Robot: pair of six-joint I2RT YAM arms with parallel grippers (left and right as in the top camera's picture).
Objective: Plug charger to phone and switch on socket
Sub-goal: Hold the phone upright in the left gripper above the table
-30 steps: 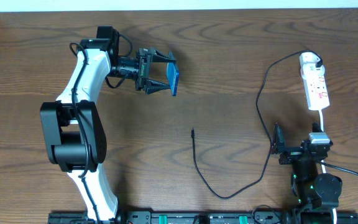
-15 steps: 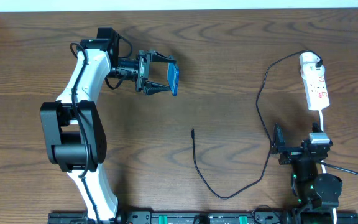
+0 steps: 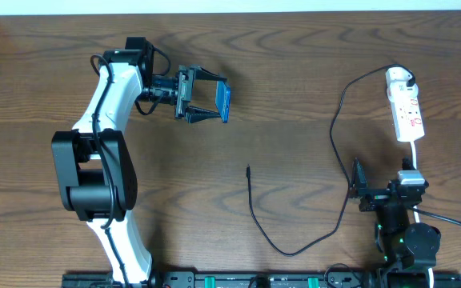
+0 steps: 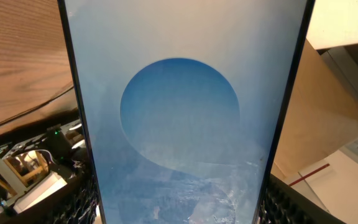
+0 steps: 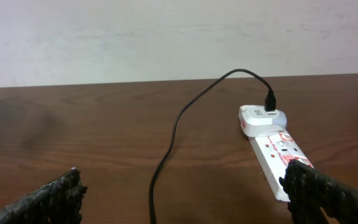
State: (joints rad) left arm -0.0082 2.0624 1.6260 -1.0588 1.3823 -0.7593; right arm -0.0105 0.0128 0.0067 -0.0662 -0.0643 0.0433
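Observation:
The phone [image 3: 223,102], its blue screen lit, hangs on edge above the table's back left, with my left gripper [image 3: 212,98] shut on its two long sides. In the left wrist view the phone [image 4: 179,106] fills the frame, and the black fingers [image 4: 82,208] press its lower edges. The charger cable [image 3: 339,216] runs from the white plug [image 3: 399,78] in a long loop to its loose tip [image 3: 248,170], which lies mid-table. The socket [image 3: 410,114] lies at the right. My right gripper [image 3: 384,190] stands open just in front of the socket [image 5: 272,152]. The cable [image 5: 166,149] passes below the right gripper's [image 5: 185,199] fingers [image 5: 48,199].
The left arm's white links [image 3: 102,128] reach along the table's left side. A white cord [image 3: 415,156] leads from the strip's near end toward the right arm's base. A pale wall [image 5: 166,37] rises behind the table's far edge.

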